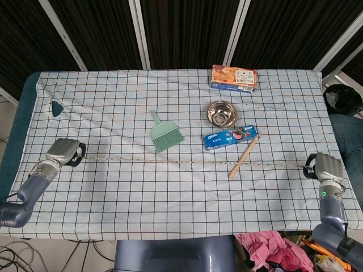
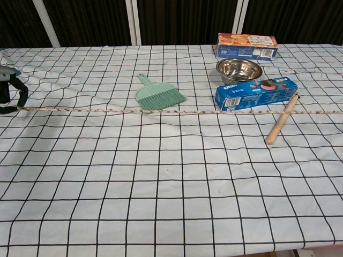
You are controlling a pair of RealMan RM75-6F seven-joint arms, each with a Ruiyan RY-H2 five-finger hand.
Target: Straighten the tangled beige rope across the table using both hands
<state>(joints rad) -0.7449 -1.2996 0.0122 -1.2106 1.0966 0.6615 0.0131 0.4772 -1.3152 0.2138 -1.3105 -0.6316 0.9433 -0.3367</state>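
Both rope (image 1: 170, 162) ends are clamped, left robot hand (image 1: 63, 152) and right robot hand (image 1: 326, 166) (wide apart), so tension is held.

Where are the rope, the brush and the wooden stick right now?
rope (image 1: 142, 161), head view, on the taut stretch left of centre.
brush (image 1: 167, 137), head view, on the green bristle head.
wooden stick (image 2: 281, 122), chest view, midway along the shaft, just below where the rope crosses it.
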